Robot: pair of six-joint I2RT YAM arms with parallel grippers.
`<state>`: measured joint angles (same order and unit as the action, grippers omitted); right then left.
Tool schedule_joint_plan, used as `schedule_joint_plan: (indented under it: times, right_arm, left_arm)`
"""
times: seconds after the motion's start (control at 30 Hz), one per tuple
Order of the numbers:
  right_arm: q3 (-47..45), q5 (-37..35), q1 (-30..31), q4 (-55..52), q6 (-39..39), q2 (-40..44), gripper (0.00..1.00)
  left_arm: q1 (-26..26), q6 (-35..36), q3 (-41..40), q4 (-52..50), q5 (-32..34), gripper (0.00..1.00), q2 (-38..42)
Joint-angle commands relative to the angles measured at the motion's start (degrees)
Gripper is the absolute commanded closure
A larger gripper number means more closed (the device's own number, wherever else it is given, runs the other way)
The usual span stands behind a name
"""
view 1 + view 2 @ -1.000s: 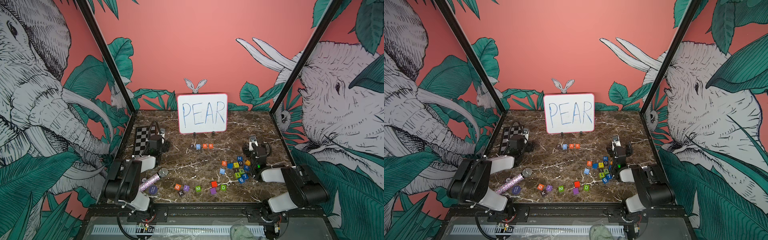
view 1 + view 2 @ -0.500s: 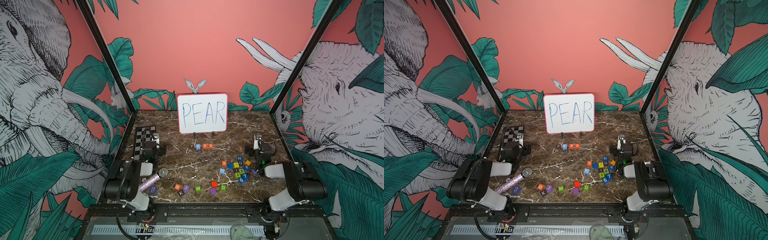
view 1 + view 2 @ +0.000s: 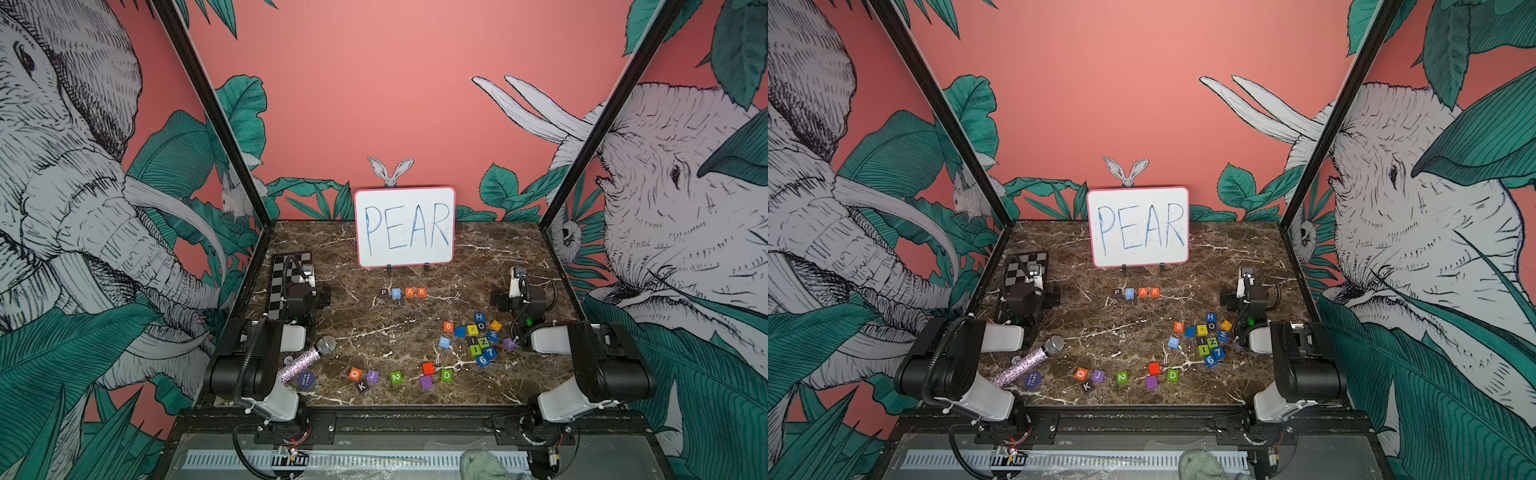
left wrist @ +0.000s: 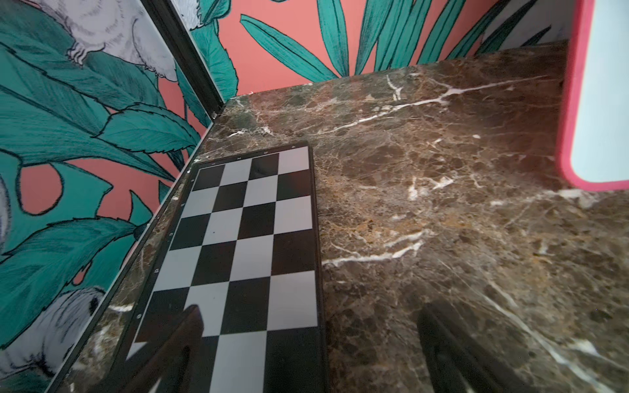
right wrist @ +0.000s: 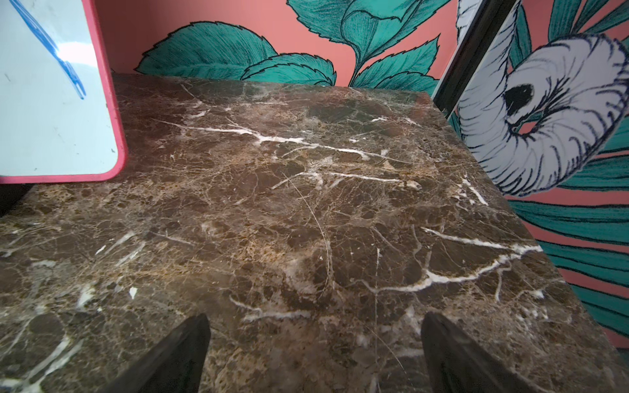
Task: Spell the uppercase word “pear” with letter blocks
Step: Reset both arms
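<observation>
The letter blocks stand in a row mid-table below the whiteboard in both top views: dark P, light blue E, orange A, orange R; the row reads PEAR. My left gripper sits low at the left, open over the checkerboard's edge, nothing between its fingers. At the right, well away from the row, my right gripper is open over bare marble. Neither wrist view shows the blocks.
The pink-edged whiteboard stands at the back. A checkerboard lies at the left wall. A glitter microphone and purple disc lie front left. Several loose cubes cluster at the right and along the front.
Both arms have drawn back a little toward their own sides, and both sets of jaws have widened. The four-block row has not moved.
</observation>
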<state>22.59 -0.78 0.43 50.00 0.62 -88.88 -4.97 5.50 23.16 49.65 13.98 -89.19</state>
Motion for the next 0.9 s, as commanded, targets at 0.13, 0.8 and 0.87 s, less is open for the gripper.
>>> schedule_joint_plan:
  times: [0.13,0.8,0.87]
  right_arm:
    - [0.4,0.5,0.1,1.2,-0.2,-0.1,0.01]
    - [0.5,1.2,-0.2,0.8,-0.4,-0.2,0.01]
    - [0.5,1.3,-0.2,0.8,-0.4,-0.2,0.01]
  left_arm:
    - [0.2,-1.3,-0.6,2.2,2.1,0.01,0.1]
    - [0.1,-1.2,-0.7,2.2,2.0,0.01,0.2]
    - [0.1,-1.3,-0.7,2.2,2.0,0.01,0.2]
